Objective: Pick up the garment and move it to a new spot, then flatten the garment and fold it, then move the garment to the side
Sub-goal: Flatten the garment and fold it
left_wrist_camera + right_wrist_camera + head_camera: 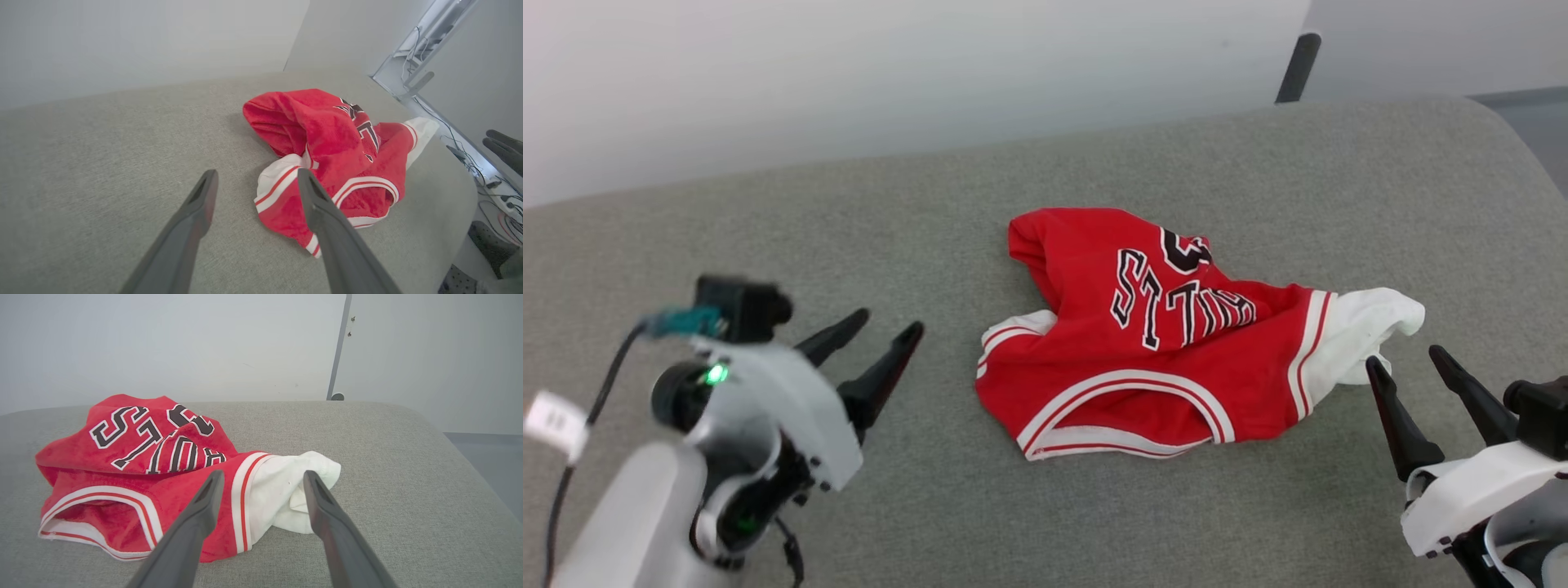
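The garment point(1152, 343) is a red jersey with white sleeves, striped trim and black white-outlined lettering, lying crumpled in a heap on the grey cushioned surface point(768, 229). My left gripper point(889, 320) hovers open to its left, a short gap from the nearer white sleeve. In the left wrist view the garment point(327, 139) lies just beyond and right of the open fingers point(204, 196). My right gripper point(1405, 357) is open at the garment's right end, beside the white sleeve. The right wrist view has the white sleeve point(282, 490) between its spread fingers point(314, 490), the garment point(135, 457) to the left.
A pale wall rises behind the surface, with a dark post point(1296, 65) at the back right. The surface's right edge point(1535, 155) curves down to the floor. Cables and a stand point(470, 155) lie on the floor beyond it.
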{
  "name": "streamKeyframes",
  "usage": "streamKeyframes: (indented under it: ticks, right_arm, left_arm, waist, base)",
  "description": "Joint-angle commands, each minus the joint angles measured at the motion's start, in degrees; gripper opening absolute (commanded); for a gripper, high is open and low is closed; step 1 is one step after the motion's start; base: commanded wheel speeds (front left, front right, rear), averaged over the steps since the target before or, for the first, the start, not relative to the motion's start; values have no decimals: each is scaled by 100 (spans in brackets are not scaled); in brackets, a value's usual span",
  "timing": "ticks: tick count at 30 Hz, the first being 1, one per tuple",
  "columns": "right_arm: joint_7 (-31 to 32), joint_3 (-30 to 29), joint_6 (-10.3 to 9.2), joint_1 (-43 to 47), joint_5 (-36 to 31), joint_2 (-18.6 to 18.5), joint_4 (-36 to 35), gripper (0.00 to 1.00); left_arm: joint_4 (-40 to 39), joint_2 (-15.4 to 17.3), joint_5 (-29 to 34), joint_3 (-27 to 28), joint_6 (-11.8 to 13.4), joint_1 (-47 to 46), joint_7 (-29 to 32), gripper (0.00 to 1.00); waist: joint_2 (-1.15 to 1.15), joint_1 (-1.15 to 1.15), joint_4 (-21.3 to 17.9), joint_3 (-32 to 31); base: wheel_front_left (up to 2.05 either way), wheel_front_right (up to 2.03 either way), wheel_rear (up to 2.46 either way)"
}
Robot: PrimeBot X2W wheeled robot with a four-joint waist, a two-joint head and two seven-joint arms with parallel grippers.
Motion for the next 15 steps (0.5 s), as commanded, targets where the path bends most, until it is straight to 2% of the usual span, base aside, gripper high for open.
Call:
streamKeyframes:
  ticks: [1,8,15]
  right_arm:
    - [-44,32,-6,-103,-32,50,-25,100]
    - [-140,69,-6,-226,25,137,40,100]
    - [-286,132,-6,-338,59,236,177,100]
  left_arm:
    - [-4,78,-201,-198,-14,-275,421,100]
    - [186,139,-659,-927,-13,-1013,1511,100]
    - [649,244,-718,-1458,-14,-1446,1930,100]
  waist:
    - [0,0,-99,116]
    - [0,0,-265,329]
    - [0,0,-441,565]
  base:
    - [0,0,0]
    - [0,0,0]
    - [0,0,0]
